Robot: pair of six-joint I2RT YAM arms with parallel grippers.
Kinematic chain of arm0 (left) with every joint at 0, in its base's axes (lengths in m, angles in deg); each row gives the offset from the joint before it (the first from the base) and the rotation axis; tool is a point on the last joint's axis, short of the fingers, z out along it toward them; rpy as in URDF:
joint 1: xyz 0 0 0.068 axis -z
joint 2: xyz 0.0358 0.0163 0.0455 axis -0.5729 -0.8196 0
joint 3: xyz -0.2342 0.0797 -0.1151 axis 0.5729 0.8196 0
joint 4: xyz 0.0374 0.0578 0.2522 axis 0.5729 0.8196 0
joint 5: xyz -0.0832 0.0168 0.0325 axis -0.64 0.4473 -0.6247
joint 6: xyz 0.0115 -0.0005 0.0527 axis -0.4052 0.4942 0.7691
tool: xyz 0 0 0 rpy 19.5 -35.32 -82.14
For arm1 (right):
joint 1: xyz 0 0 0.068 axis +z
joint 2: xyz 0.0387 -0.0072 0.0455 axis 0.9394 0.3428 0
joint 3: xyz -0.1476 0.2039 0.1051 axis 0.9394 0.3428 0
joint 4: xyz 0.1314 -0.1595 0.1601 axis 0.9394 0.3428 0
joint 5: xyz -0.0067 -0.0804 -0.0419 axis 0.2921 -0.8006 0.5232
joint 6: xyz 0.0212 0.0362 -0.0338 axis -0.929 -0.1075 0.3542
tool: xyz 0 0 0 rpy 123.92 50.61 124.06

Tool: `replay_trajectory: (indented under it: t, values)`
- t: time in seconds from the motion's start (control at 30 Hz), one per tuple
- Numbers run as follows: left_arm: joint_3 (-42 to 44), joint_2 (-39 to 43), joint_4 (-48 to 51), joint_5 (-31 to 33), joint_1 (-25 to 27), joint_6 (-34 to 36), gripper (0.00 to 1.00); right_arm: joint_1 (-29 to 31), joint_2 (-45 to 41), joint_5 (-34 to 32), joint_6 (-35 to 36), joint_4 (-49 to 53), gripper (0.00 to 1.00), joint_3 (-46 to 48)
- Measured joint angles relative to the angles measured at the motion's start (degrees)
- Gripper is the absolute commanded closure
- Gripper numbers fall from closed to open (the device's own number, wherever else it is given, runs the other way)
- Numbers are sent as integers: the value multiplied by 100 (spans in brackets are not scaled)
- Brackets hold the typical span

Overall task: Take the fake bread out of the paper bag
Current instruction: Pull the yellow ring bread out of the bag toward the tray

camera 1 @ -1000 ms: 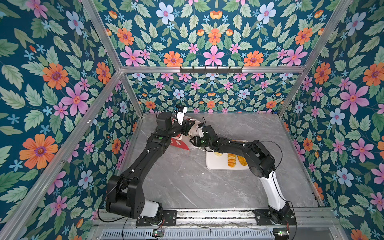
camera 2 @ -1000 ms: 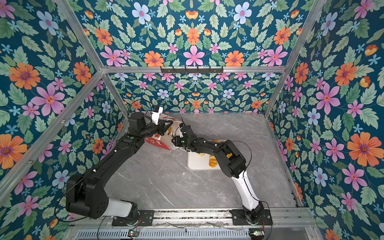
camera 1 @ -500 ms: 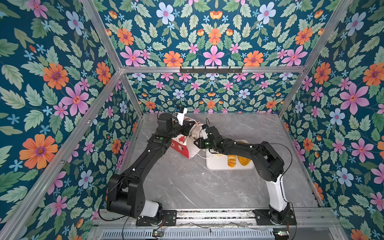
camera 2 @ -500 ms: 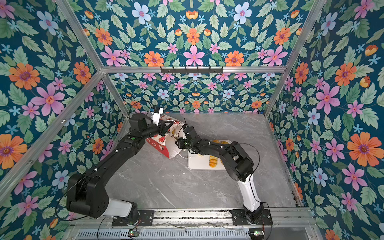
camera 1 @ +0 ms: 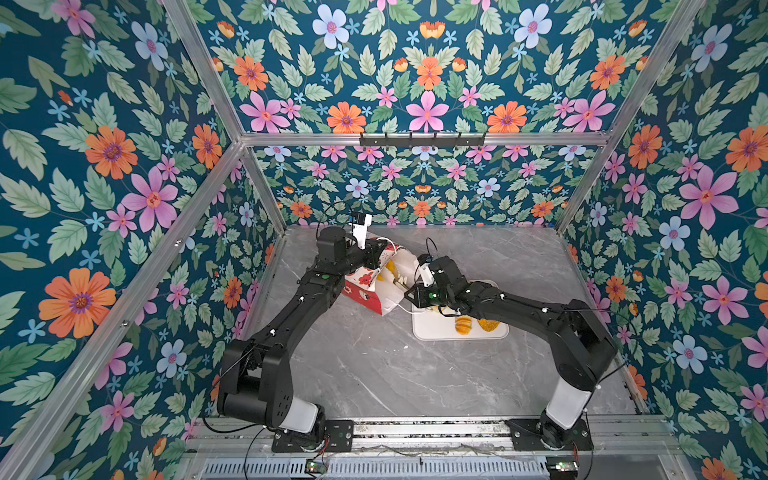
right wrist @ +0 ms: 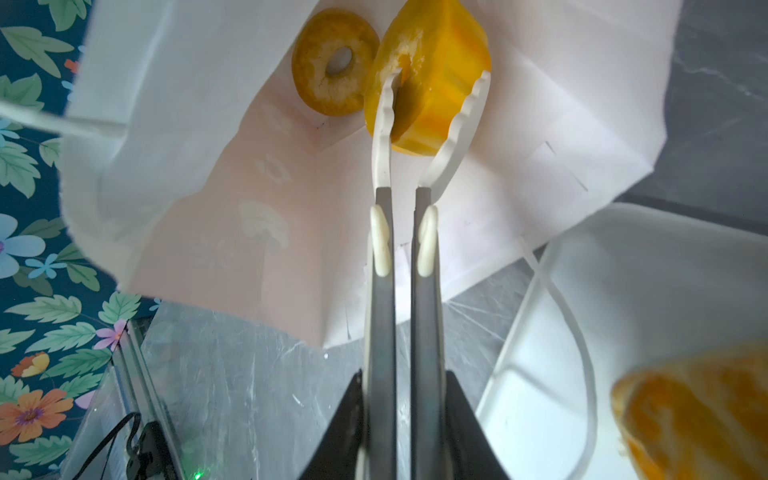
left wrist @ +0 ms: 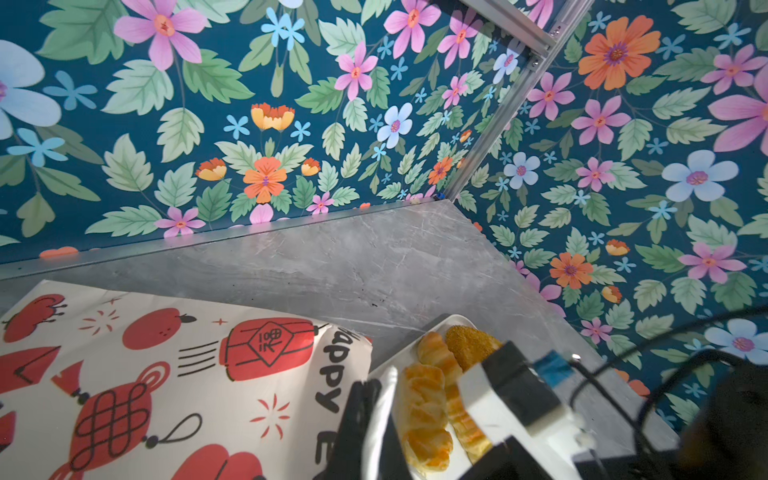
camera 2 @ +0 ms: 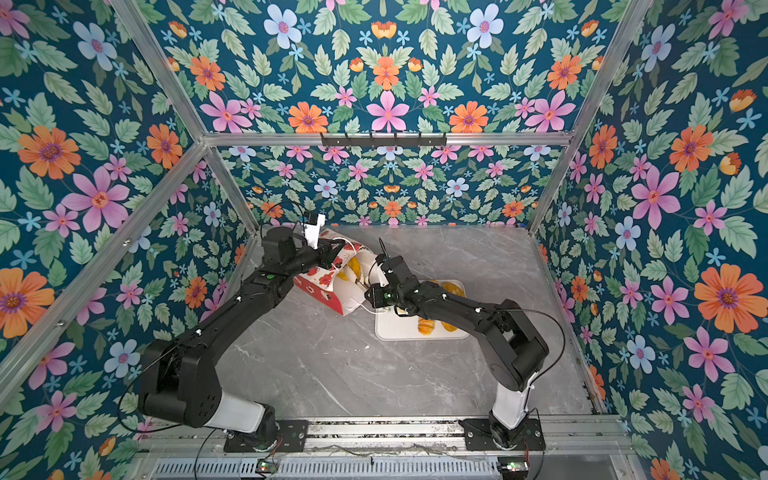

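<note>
The red paper bag lies tilted, its white mouth facing the tray. My left gripper is shut on the bag's upper rim. My right gripper is shut on metal tongs. The white tips of the tongs clamp a glossy yellow ring bun inside the bag. A pale bagel lies deeper in the bag beside it. Yellow fake bread shows in the bag's mouth in both top views.
A white tray lies right of the bag. On it are a flaky pastry, a ridged loaf and a seeded loaf. The bag's cord handle trails onto the tray. Flowered walls close in the grey table.
My right gripper has drawn back to the right, toward the tray, with the tongs. More of the bag now shows below my left gripper, which has hardly moved.
</note>
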Motion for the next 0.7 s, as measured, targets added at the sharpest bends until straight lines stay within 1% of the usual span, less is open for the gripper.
replay_trajectory:
  t: [0.23,0.37,0.53,0.7]
  values:
    - [151,9,-291,168,-107,-129,100,0,-1279,-256,393,767,90,538]
    - [205,31,-389,319,-212,-166,100,31,-2122,-503,706,1478,90,852]
    - [269,63,-481,455,-382,-219,100,275,-3101,-1117,1145,2452,91,973]
    - [352,63,-501,588,-544,-271,100,625,-3604,-1821,1460,3311,91,986]
